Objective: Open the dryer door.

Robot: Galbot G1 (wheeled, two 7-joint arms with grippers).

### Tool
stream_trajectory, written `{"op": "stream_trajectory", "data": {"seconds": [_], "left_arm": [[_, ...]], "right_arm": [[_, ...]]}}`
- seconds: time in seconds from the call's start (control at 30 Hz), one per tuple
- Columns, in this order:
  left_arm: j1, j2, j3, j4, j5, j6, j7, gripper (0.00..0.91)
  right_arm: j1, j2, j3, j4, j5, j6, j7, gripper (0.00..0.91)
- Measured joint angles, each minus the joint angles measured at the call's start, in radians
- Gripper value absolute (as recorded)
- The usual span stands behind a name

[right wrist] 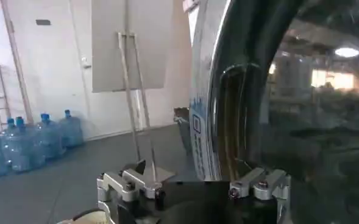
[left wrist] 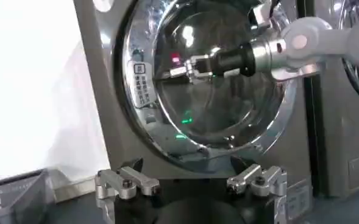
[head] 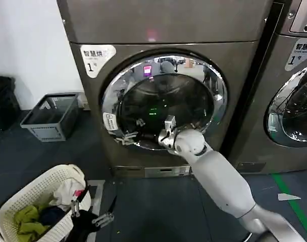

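The dryer door (head: 163,101), a chrome ring around dark glass, lies against the front of machine number 1. My right arm reaches up from the lower right across the glass. Its right gripper (head: 125,137) is open at the door's lower left rim. In the right wrist view the chrome ring (right wrist: 205,97) runs down between the spread fingers of the right gripper (right wrist: 194,185), with a dark recess beside it. The left gripper (head: 96,218) hangs low by the basket, open and holding nothing. From there the left gripper (left wrist: 191,182) faces the dryer door (left wrist: 222,103) and the right gripper (left wrist: 178,70).
A white laundry basket (head: 40,182) with clothes stands on the floor at lower left. A grey crate (head: 50,118) sits by the wall. The neighbouring machine (head: 295,101) is on the right, with green floor tape (head: 295,206) before it. Water bottles (right wrist: 21,143) stand far off.
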Motion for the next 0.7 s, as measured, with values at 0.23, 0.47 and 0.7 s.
{"op": "stream_trajectory", "data": {"seconds": [0.23, 0.47, 0.7], "left_arm": [[-0.003, 0.001, -0.004, -0.013, -0.003, 0.004, 0.000, 0.907], [-0.011, 0.007, -0.021, -0.018, -0.016, 0.006, 0.000, 0.907], [-0.031, 0.026, -0.059, -0.022, -0.067, 0.023, 0.009, 0.907]], "right_arm": [[0.008, 0.014, -0.009, -0.023, -0.002, 0.002, 0.001, 0.907], [0.018, 0.031, -0.021, -0.040, -0.004, 0.002, 0.001, 0.907], [0.025, 0.038, -0.035, -0.051, -0.004, 0.001, -0.005, 0.907]]}}
